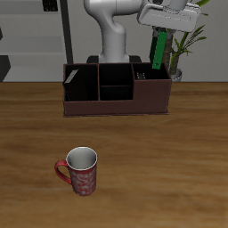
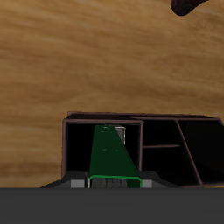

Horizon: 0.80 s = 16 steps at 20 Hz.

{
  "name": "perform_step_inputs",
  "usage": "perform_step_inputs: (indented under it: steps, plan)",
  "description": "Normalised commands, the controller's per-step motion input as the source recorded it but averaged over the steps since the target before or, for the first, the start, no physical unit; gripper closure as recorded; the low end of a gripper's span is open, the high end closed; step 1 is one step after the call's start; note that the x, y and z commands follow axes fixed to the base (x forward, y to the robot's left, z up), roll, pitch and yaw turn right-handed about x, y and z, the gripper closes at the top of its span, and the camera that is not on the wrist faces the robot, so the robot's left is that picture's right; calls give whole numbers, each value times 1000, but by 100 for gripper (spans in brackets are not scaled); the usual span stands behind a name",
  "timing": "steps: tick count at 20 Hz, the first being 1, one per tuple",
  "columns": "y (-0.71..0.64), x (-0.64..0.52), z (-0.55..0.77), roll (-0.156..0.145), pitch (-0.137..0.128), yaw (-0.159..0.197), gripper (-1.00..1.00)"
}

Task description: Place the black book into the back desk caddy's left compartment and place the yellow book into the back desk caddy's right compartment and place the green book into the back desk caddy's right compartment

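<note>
Gripper [image 1: 161,31] hangs above one end of the caddy [image 1: 116,109], clamped on the top of the green book [image 1: 158,53], which hangs upright beneath it with its lower edge just over the end compartment. Far below the gripper and toward the table's front edge, a red mug [image 1: 81,170] with a pale inside stands well apart from everything else on the wooden table [image 1: 178,169]. At the caddy's opposite end from the gripper, the black book [image 1: 80,82] stands in the end compartment, its pale page edge showing above the rim. Between that section and the gripper lie the black-divided middle sections. Directly under the gripper, a thin pale-edged book, probably the yellow book [image 1: 139,75], stands in the end compartment just beside the green book's lower end. In the wrist view the green book [image 2: 111,153] runs down from the fingers [image 2: 112,182] toward that compartment of the caddy [image 2: 131,116], where a pale page edge [image 2: 122,135] shows beside it; whether the book's end is inside the section cannot be told
</note>
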Motion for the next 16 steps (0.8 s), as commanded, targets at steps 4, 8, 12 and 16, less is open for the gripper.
perform_step_inputs:
  steps: [4, 8, 12, 16]
  plan:
    - [186, -39, -107, -6, 25, -92, 100]
    - [121, -29, -67, 10, -1, 5, 100]
    - [66, 63, -175, -13, 51, -52, 100]
    - [55, -22, -183, -8, 1, 13, 100]
